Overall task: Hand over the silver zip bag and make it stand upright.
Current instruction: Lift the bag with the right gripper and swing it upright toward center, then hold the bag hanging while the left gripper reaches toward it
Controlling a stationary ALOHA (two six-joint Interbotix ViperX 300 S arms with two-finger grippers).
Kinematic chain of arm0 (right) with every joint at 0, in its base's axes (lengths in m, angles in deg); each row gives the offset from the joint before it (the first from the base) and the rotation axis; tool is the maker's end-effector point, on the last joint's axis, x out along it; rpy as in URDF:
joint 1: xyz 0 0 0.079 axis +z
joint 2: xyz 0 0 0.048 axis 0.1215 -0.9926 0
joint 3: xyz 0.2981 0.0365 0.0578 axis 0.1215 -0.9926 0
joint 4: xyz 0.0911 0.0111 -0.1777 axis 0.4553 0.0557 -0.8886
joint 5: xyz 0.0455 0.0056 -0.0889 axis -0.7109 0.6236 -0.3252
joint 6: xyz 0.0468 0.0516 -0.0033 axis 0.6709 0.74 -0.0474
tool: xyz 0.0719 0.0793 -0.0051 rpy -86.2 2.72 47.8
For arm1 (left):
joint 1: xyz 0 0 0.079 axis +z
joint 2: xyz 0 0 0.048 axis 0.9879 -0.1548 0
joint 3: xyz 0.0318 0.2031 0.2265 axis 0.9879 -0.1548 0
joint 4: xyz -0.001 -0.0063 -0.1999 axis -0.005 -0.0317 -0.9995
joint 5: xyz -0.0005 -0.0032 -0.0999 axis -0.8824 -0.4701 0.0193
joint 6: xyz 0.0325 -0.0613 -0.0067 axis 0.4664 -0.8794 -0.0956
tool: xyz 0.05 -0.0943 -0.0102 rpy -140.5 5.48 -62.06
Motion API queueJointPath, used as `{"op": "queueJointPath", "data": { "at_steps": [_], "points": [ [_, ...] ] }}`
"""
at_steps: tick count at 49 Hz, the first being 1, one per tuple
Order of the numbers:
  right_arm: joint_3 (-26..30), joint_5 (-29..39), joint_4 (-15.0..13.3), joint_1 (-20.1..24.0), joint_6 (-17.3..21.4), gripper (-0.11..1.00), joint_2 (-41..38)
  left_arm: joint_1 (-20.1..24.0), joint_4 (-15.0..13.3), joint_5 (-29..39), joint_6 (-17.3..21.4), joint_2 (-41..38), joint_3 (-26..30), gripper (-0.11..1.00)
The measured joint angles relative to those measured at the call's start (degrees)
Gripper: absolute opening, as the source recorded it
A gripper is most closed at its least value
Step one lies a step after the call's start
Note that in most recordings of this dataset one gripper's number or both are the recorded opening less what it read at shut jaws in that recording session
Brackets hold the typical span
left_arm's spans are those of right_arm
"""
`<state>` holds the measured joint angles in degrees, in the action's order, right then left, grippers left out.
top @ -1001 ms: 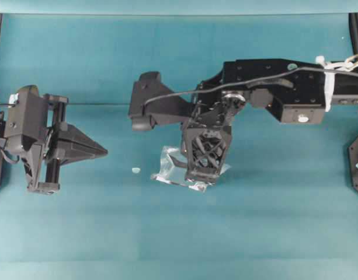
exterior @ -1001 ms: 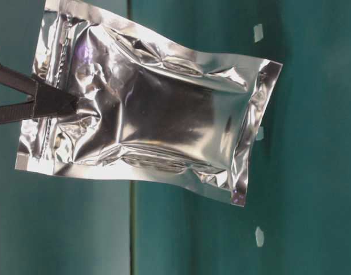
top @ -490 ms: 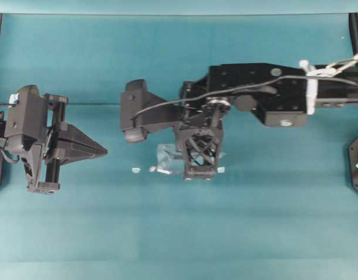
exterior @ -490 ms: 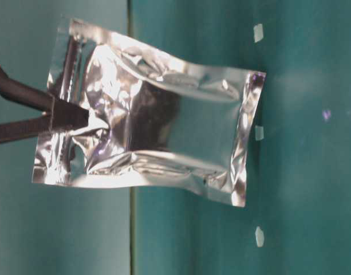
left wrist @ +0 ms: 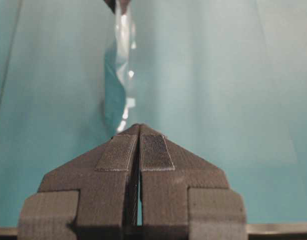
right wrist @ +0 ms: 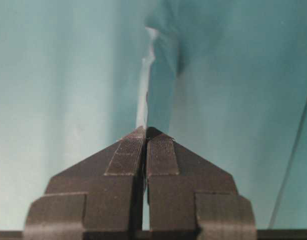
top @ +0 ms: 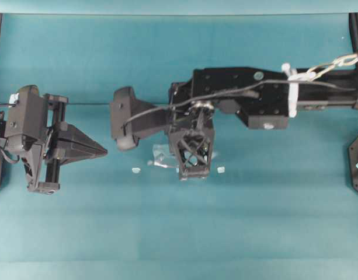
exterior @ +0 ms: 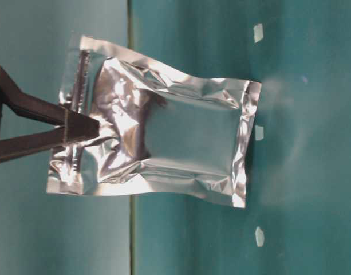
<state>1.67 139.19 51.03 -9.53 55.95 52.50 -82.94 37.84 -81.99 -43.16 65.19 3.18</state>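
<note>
Table-level view: right gripper (exterior: 78, 127) jaws pinch the crinkled silver foil zip bag (exterior: 181, 143) at its zipper edge (presumably for handover); left gripper (left wrist: 138, 131) jaws clenched, empty.

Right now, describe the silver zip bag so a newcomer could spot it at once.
On the teal table, look to the middle, under the long black arm reaching in from the right. Its right gripper is shut on one sealed end of the silver zip bag, a crinkled, mirror-bright foil pouch. The only other things nearby are tiny white scraps, flat and dull; the pouch is far larger and shiny.
</note>
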Motion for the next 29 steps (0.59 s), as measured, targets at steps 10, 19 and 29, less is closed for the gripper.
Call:
{"op": "queueJointPath", "data": {
  "at_steps": [10,19,29],
  "points": [
    [0.1,0.1,0.1,0.6,0.0,0.01,-0.3,0.1,-0.1,0.0,0.0,0.0,0.0,-0.07],
    [0.4,1.3,0.1,0.6,-0.3,0.01,-0.4,0.4,0.0,0.0,0.0,0.0,0.0,-0.07],
    [2.0,6.1,-0.1,0.5,-1.5,0.01,-1.1,0.6,0.0,0.0,0.0,0.0,0.0,-0.07]
  ]
}}
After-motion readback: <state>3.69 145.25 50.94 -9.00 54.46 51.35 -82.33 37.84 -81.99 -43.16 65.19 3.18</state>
